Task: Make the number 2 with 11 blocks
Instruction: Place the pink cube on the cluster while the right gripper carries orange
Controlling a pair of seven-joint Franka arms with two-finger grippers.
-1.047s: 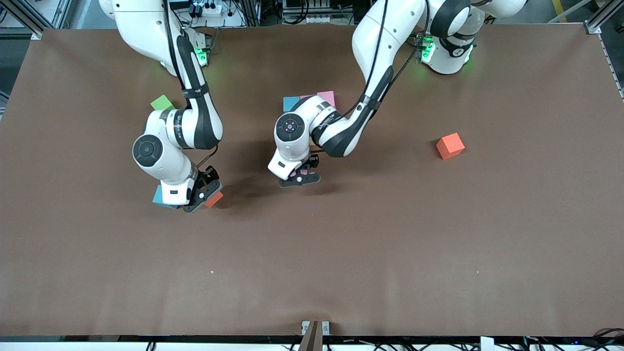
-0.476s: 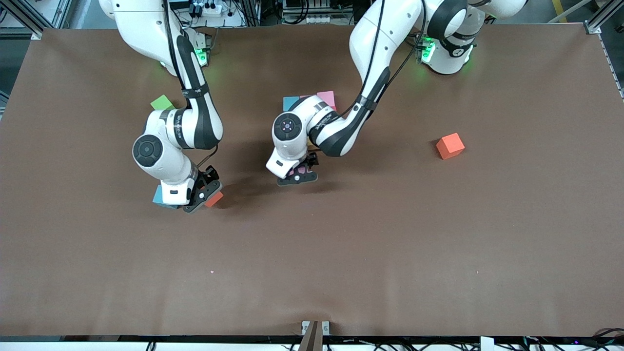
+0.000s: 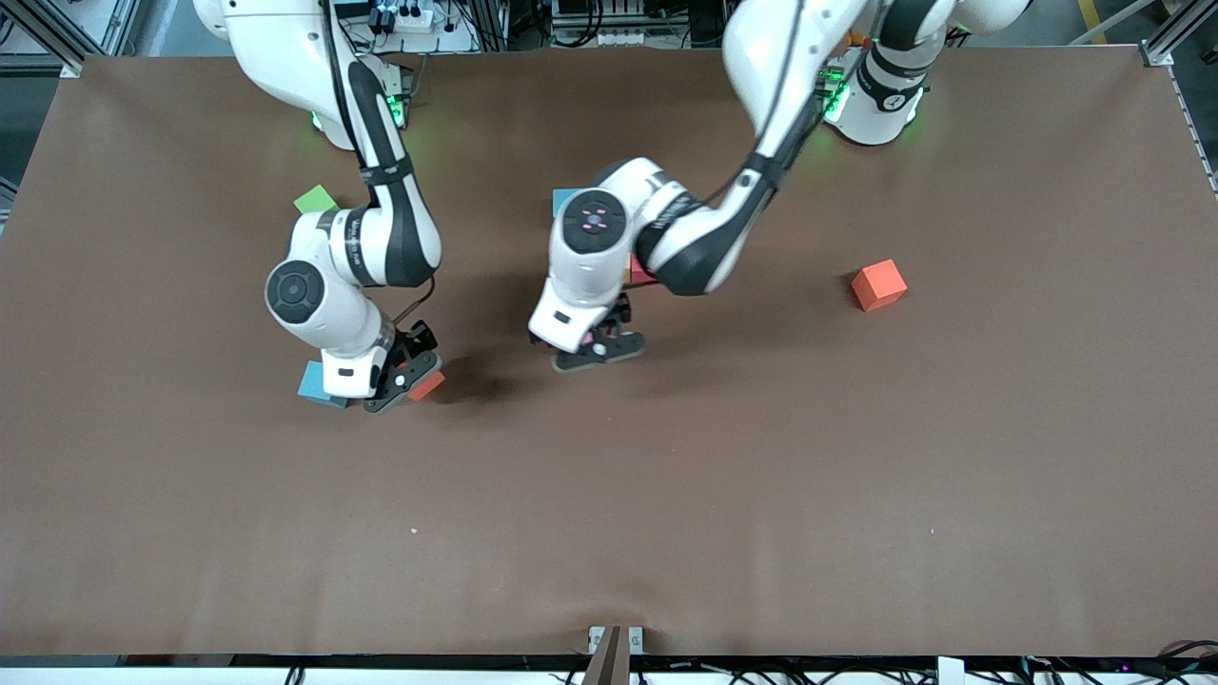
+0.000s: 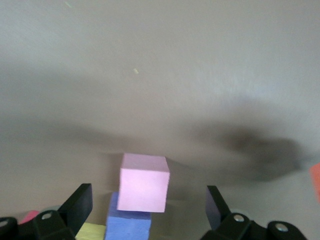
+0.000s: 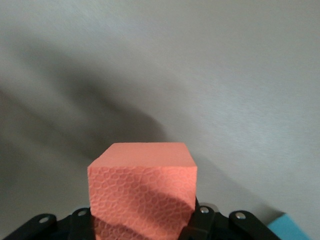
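Building the number 2 [image 3: 609, 257] is well under way: the part-made digit lies mid-bench toward the edge where the robots' bases stand, mostly hidden under the left arm. In the front view only a blue corner and a red edge of it show; the left wrist view shows a pink cube [image 4: 143, 182] lying free on the bench, touching a blue cube [image 4: 129, 226], with a yellow cube [image 4: 91, 233] beside that.

The step in hand looks like a placement just finished. The left gripper [image 3: 599, 350] hangs over the pink cube with its fingers [image 4: 80, 205] spread wide, standing clear of the cube on either side and holding nothing. It has already lifted clear, and its next move is probably to go aside toward the left arm's end.

The right gripper [image 3: 404, 379] is toward the right arm's end of the bench, pinching a red-orange cube [image 5: 142, 192] between its fingers. It has to carry that cube to the digit and set it down edge to edge.

A second blue cube [image 3: 314, 385] lies just beside the right gripper. An orange cube [image 3: 878, 284] waits alone toward the left arm's end, and a green cube [image 3: 316, 200] sits near the right arm's base.
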